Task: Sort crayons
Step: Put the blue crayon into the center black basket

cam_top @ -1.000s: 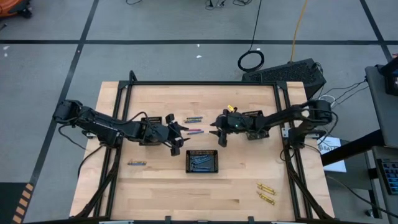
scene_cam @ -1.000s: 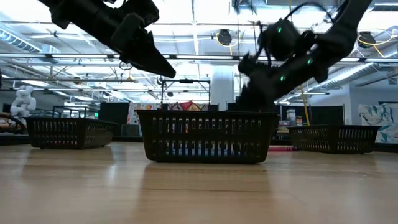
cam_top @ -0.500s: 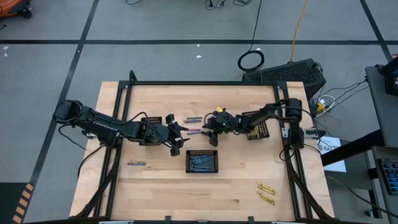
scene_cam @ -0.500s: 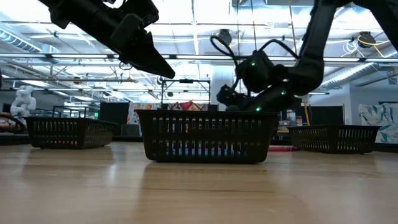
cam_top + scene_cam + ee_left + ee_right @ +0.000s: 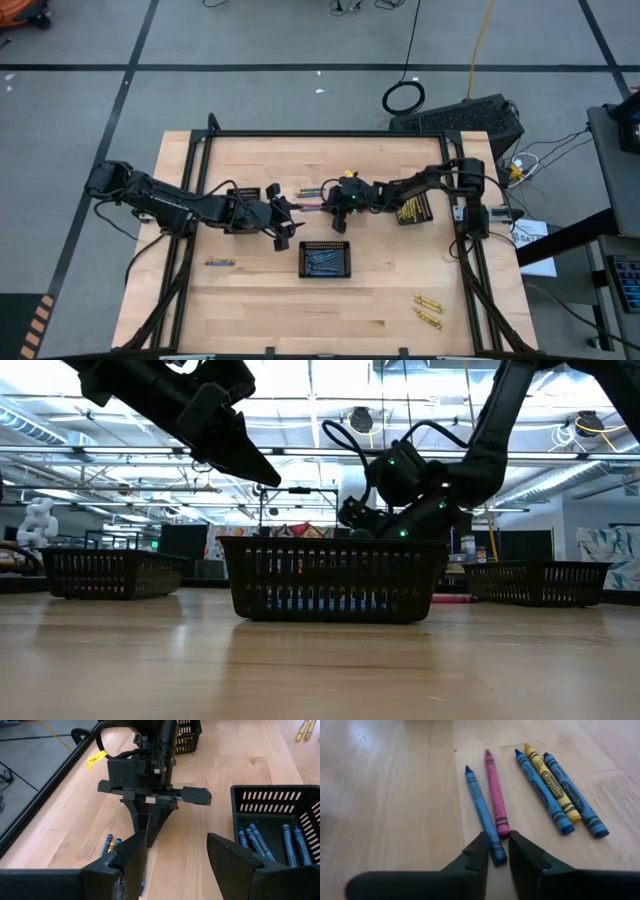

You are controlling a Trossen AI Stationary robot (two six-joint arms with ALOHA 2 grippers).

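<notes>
A blue crayon (image 5: 481, 805) and a pink crayon (image 5: 496, 795) lie side by side on the table; a blue-yellow-blue group (image 5: 552, 787) lies beside them. My right gripper (image 5: 495, 851) points down at the table's middle (image 5: 331, 207), shut on the blue crayon. My left gripper (image 5: 287, 222) hovers open just left of it, nothing between its fingers (image 5: 137, 855). A black tray (image 5: 326, 259) holding blue crayons (image 5: 260, 840) stands nearer the front edge. My right gripper pinches the blue crayon's blunt end (image 5: 496, 856) between its two fingertips (image 5: 479, 849). The fingers come from above, slanting, and stand on either side of the crayon. The crayon lies flat on the table, its tip pointing away, with the pink crayon's end (image 5: 503, 829) close beside.
A second black tray (image 5: 414, 209) with yellow crayons stands at the right, a third (image 5: 243, 190) by the left arm. Loose crayons lie near the front left (image 5: 220, 262); yellow ones (image 5: 427, 309) lie at the front right.
My right gripper has gone down and a little toward the table's left edge, to the pair of crayons at the table's middle. My left gripper has kept still.
</notes>
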